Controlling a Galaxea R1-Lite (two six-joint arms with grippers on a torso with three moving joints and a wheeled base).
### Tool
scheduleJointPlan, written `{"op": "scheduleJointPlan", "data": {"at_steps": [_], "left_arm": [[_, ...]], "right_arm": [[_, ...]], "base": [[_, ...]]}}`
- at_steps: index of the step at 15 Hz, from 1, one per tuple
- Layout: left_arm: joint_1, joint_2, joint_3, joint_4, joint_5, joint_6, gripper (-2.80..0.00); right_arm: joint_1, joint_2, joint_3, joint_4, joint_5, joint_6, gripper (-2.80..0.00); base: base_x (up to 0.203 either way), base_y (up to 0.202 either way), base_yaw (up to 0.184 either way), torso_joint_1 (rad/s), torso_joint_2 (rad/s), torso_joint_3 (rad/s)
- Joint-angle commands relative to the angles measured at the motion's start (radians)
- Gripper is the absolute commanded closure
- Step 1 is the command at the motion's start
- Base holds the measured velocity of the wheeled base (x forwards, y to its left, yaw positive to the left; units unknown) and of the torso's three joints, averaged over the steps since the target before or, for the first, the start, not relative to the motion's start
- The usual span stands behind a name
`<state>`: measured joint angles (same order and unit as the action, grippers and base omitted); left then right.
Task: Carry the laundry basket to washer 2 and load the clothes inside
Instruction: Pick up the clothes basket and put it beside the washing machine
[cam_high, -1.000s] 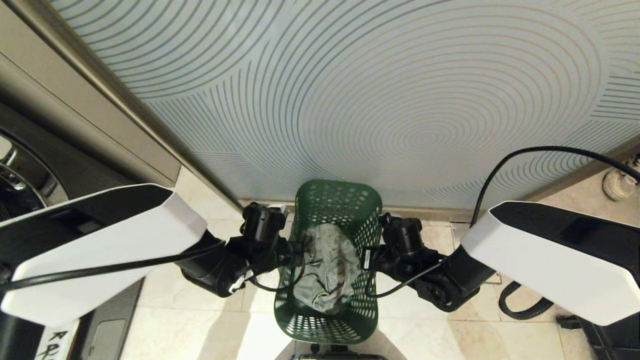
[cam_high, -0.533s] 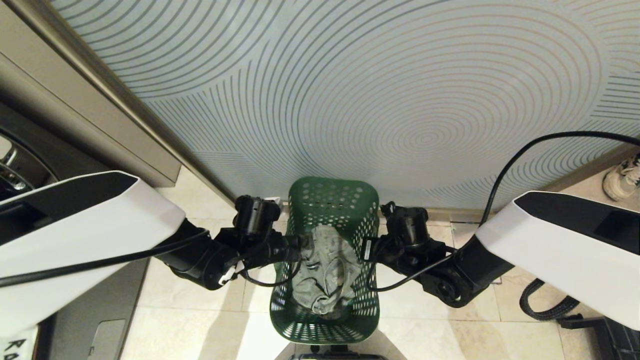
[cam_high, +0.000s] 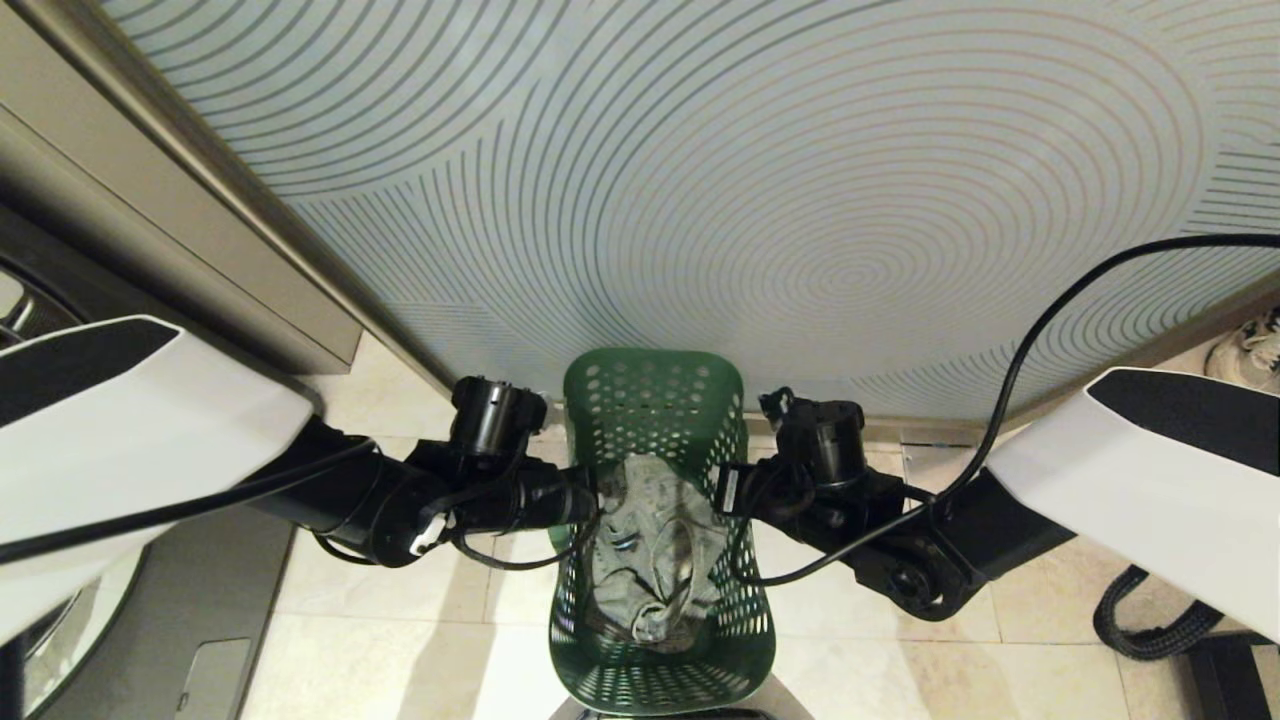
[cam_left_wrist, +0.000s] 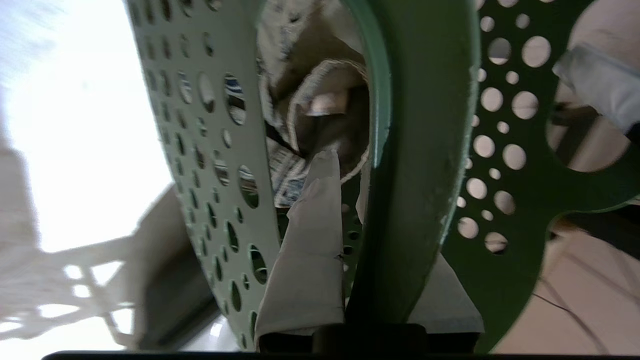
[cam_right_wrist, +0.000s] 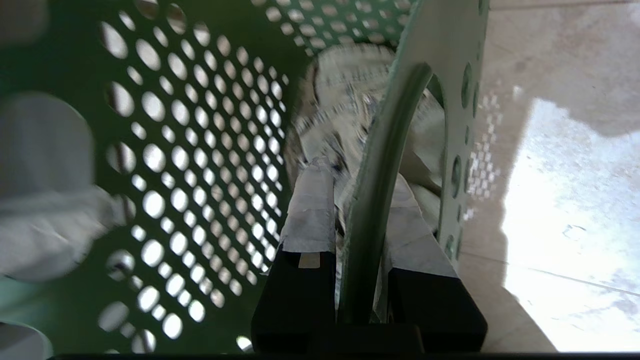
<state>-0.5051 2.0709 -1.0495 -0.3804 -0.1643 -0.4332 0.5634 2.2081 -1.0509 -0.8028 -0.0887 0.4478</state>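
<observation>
Patterned wall panel (cam_high: 700, 180) fills background above tiled floor (cam_high: 400, 640). Laundry basket (cam_high: 655, 400) centred between 2 arms. Clothes (cam_high: 650, 560) crumpled inside it. Left tool (cam_high: 585, 497) and right tool (cam_high: 722, 492) each pinch 1 basket handle

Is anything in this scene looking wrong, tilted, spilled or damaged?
Nothing stands out. The laundry basket hangs evenly between the left gripper and right gripper, each shut on a side handle. The clothes lie crumpled inside the basket, nothing hanging over the rim. No spill shows on the tiled floor.
</observation>
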Motion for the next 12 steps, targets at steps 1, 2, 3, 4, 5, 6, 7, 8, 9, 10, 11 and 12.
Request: {"op": "scheduleJointPlan", "data": {"at_steps": [1, 2, 3, 4, 5, 6, 7, 8, 9, 10, 11, 12], "left_arm": [[0.001, -0.036, 0.012, 0.009, -0.052, -0.039, 0.00], [0.003, -0.047, 0.017, 0.028, -0.081, -0.047, 0.00], [0.005, -0.057, 0.025, 0.043, -0.104, -0.048, 0.00], [0.005, -0.066, 0.031, 0.046, -0.121, -0.052, 0.00], [0.005, -0.080, 0.035, 0.047, -0.143, -0.062, 0.00], [0.005, -0.097, 0.041, 0.047, -0.154, -0.074, 0.00], [0.005, -0.120, 0.052, 0.047, -0.163, -0.080, 0.00], [0.005, -0.143, 0.073, 0.040, -0.167, -0.082, 0.00], [0.005, -0.165, 0.090, 0.038, -0.168, -0.082, 0.00], [0.001, -0.181, 0.106, 0.038, -0.167, -0.078, 0.00], [-0.001, -0.191, 0.113, 0.038, -0.167, -0.077, 0.00], [-0.001, -0.199, 0.116, 0.038, -0.167, -0.077, 0.00]], "right_arm": [[0.007, -0.054, 0.008, -0.004, 0.002, 0.014, 0.00], [0.014, -0.069, 0.012, -0.003, 0.005, 0.016, 0.00], [0.021, -0.079, 0.017, -0.002, 0.006, 0.016, 0.00], [0.028, -0.084, 0.020, 0.000, 0.006, 0.017, 0.00], [0.038, -0.096, 0.026, 0.002, 0.006, 0.016, 0.00], [0.046, -0.109, 0.037, 0.002, 0.006, 0.016, 0.00], [0.051, -0.130, 0.048, 0.003, 0.006, 0.015, 0.00], [0.055, -0.155, 0.056, 0.005, 0.006, 0.014, 0.00], [0.056, -0.179, 0.063, 0.012, 0.006, 0.014, 0.00], [0.057, -0.196, 0.068, 0.021, 0.006, 0.014, 0.00], [0.058, -0.199, 0.072, 0.026, 0.006, 0.014, 0.00], [0.059, -0.199, 0.072, 0.027, 0.006, 0.011, 0.00]], "base": [[0.000, 0.000, 0.000, 0.000, 0.00, 0.000], [0.000, 0.000, 0.000, 0.000, 0.00, 0.000], [0.000, 0.000, 0.000, 0.000, 0.00, 0.000], [0.000, 0.000, 0.000, 0.000, 0.00, 0.000], [0.000, 0.000, 0.000, 0.000, 0.00, 0.000], [0.000, 0.000, 0.000, 0.000, 0.00, 0.000], [0.000, 0.000, 0.000, 0.000, 0.00, 0.000], [0.000, 0.000, 0.000, 0.000, 0.00, 0.000], [0.000, 0.000, 0.000, 0.000, 0.00, 0.000], [0.000, 0.000, 0.000, 0.000, 0.00, 0.000], [0.000, 0.000, 0.000, 0.000, 0.00, 0.000], [0.000, 0.000, 0.000, 0.000, 0.00, 0.000]]}}
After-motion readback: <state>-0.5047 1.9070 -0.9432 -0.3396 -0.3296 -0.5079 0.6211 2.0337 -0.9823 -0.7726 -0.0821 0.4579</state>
